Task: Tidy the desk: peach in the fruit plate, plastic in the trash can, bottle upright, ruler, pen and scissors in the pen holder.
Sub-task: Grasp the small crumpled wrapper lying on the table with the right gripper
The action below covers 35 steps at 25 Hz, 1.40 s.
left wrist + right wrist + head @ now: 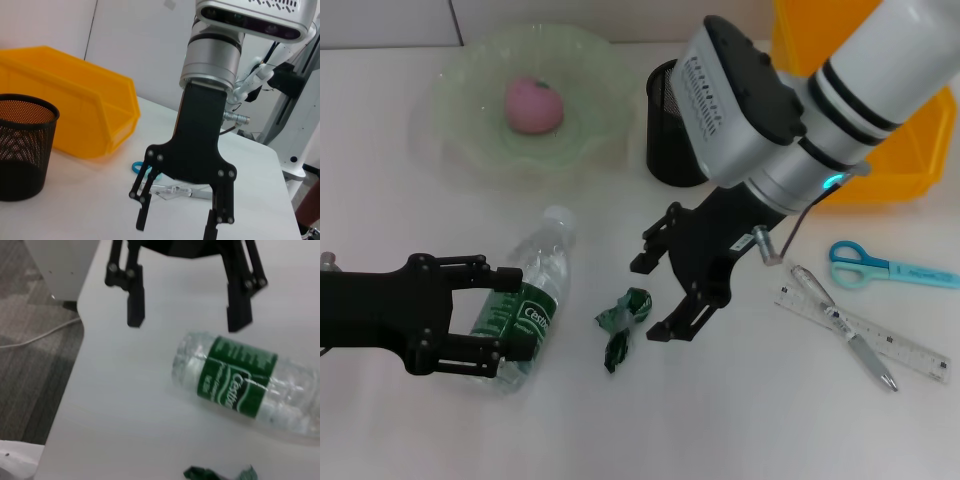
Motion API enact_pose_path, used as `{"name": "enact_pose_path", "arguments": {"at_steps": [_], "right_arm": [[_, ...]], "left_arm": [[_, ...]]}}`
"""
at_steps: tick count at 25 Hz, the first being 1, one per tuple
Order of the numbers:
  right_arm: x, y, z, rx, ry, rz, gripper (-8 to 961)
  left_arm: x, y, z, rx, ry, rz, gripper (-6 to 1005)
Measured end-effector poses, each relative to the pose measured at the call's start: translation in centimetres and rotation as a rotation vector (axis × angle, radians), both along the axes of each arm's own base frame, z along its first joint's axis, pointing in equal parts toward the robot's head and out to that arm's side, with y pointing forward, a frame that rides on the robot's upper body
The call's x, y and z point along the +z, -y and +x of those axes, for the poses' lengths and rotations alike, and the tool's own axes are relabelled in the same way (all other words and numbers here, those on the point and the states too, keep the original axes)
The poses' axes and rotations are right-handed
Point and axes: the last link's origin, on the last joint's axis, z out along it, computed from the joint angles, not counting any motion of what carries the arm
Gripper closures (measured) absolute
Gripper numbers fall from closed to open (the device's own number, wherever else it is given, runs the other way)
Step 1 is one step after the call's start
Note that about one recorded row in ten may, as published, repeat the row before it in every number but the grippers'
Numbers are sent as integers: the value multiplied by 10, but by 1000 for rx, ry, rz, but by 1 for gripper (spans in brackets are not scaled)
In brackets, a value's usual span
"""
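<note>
My left gripper [510, 325] spread above the lying bottle [528, 300], not clamped, my right gripper [660, 295] spread beside the green plastic [623, 322], peach [533, 104] in the plate [460, 130]

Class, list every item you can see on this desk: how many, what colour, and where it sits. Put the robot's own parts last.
peach: one, pink, lying in the fruit plate.
fruit plate: one, pale green, far left of the desk.
pen holder: one, black mesh, behind the right arm.
trash can: one, yellow, far right.
bottle: one, clear with a green label, lying on its side at front left.
plastic: one, green, crumpled beside the bottle.
scissors: one, blue, right side.
pen: one, silver, across the ruler.
ruler: one, clear, front right.
left gripper: black, open, above the bottle.
right gripper: black, open, over the plastic.
</note>
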Motion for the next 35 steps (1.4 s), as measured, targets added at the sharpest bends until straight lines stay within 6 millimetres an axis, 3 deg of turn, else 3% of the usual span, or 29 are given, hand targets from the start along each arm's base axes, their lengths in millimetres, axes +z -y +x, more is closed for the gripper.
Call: {"name": "enact_pose_path", "arguments": {"at_steps": [20, 25, 30, 35], "right_arm": [[-39, 9, 10, 69, 14, -12, 136], [-39, 9, 5, 58, -3, -3, 230], [-37, 6, 0, -16, -14, 29, 384], [-38, 4, -5, -81, -14, 60, 378]], "left_arm": [[-7, 4, -5, 21, -6, -18, 181], [-8, 5, -6, 29, -1, -22, 183], [-8, 6, -8, 39, 1, -27, 186], [-8, 5, -8, 38, 0, -24, 188]]}}
